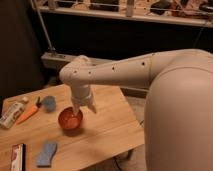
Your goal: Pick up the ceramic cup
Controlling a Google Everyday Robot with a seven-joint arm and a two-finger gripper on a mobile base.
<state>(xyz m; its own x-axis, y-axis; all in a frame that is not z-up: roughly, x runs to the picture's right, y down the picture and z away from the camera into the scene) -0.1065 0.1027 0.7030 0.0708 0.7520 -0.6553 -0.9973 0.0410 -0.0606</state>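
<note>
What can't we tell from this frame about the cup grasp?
Camera view:
- Hand is right over the ceramic cup; the gap down to the rim is hidden by the wrist above it.
- The cup's far rim and part of its inside are covered by the hand.
- Box at the table's front-left is cut off by the bottom edge.
- Bottle on the left: label too small to read.

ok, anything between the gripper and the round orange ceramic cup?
Nothing visible. The gripper is right above the round orange ceramic cup, well above its rim. The orange toy carrot and blue pad lie off to the picture's left, apart from it.
</note>
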